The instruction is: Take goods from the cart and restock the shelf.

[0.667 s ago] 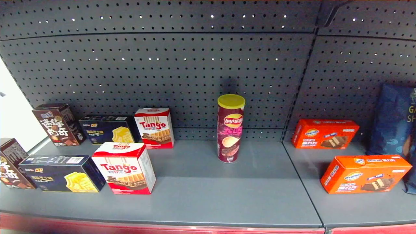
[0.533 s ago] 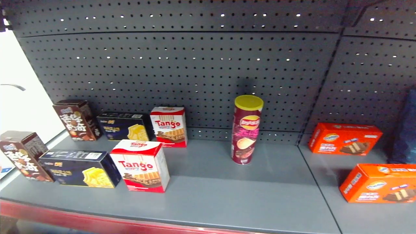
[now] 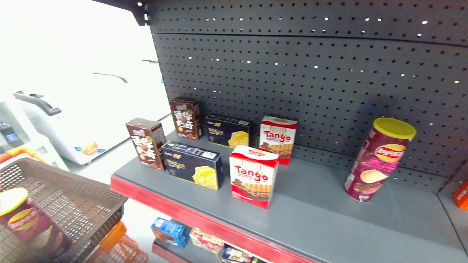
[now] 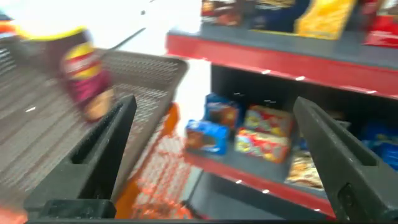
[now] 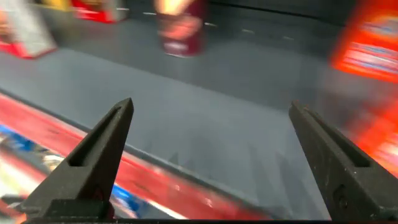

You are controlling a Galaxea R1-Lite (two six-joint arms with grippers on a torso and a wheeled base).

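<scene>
Both grippers are spread wide and hold nothing: the left gripper hangs off the shelf's front, with the cart basket and the lower shelf beyond its fingers, and the right gripper hangs over the front edge of the grey shelf. Two chip cans show, each maroon with a yellow lid. One chip can sits inside the brown mesh cart basket at the robot's left, close to its near corner; whether it stands quite upright I cannot tell. The other chip can stands upright on the shelf near the black pegboard back, well apart from the boxes. Six boxes stand to its left in two rows of three. There are two brown boxes, one in front and one behind; two dark blue boxes, front and back; and two red-and-white Tango boxes, front and back. One orange box shows at the far right edge. Below the shelf's red lip, a lower shelf carries several small packets, too blurred to count.
</scene>
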